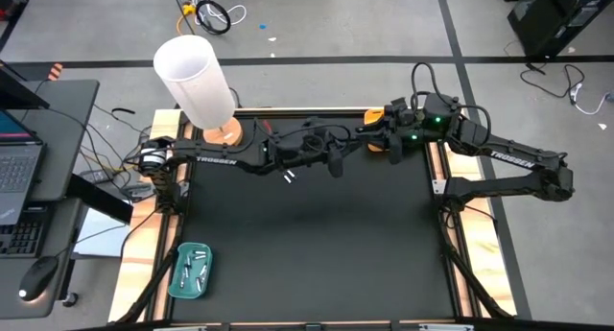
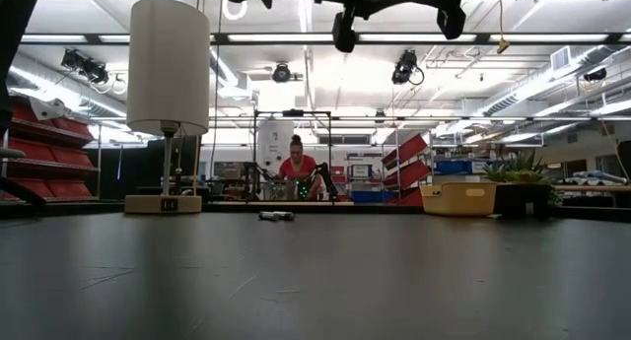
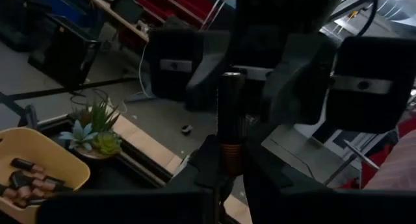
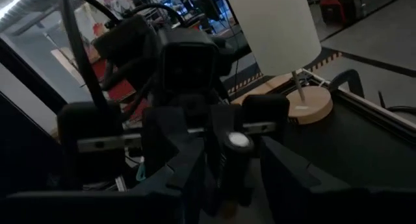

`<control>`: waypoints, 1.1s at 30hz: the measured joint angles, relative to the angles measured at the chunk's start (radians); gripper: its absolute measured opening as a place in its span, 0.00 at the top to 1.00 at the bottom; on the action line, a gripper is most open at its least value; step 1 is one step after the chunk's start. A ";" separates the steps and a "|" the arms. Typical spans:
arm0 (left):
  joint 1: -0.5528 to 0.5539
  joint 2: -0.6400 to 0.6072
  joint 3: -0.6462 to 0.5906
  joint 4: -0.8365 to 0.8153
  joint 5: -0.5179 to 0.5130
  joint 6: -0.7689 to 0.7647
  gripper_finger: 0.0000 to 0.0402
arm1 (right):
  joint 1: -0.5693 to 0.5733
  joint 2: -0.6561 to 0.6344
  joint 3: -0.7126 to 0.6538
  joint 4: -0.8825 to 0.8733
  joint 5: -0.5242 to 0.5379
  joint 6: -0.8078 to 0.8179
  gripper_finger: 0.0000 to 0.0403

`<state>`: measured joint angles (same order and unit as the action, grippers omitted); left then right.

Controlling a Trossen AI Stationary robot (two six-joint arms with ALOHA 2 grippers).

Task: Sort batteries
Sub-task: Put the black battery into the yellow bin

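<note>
Batteries first: your left gripper [image 3: 224, 165] is clamped on a dark battery [image 3: 229, 113] with a coppery band, standing up between its fingers. Facing it, your right gripper [image 4: 224, 178] flanks that battery's end, fingers apart. Another battery [image 2: 276, 216] lies on the table [image 1: 317, 245] below.

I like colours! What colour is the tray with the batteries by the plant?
Yellow tray, best in the left wrist view.

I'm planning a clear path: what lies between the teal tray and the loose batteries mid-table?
Nothing: in the high view only bare black mat separates the teal tray from the loose batteries.
</note>
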<state>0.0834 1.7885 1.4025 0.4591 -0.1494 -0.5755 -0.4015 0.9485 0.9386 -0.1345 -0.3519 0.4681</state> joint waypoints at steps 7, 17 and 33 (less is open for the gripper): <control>0.000 0.000 0.000 0.003 -0.031 -0.007 0.88 | 0.002 0.020 0.000 0.008 -0.005 -0.021 0.73; -0.005 0.008 0.000 0.033 -0.043 0.001 0.88 | 0.020 0.079 0.000 0.121 0.012 -0.012 0.90; -0.005 0.007 0.004 -0.071 -0.066 -0.134 0.59 | 0.003 0.081 -0.002 0.107 -0.028 -0.038 0.90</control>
<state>0.0784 1.7958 1.4063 0.3877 -0.2152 -0.7096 -0.3984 1.0294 0.9371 -0.0279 -0.3800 0.4304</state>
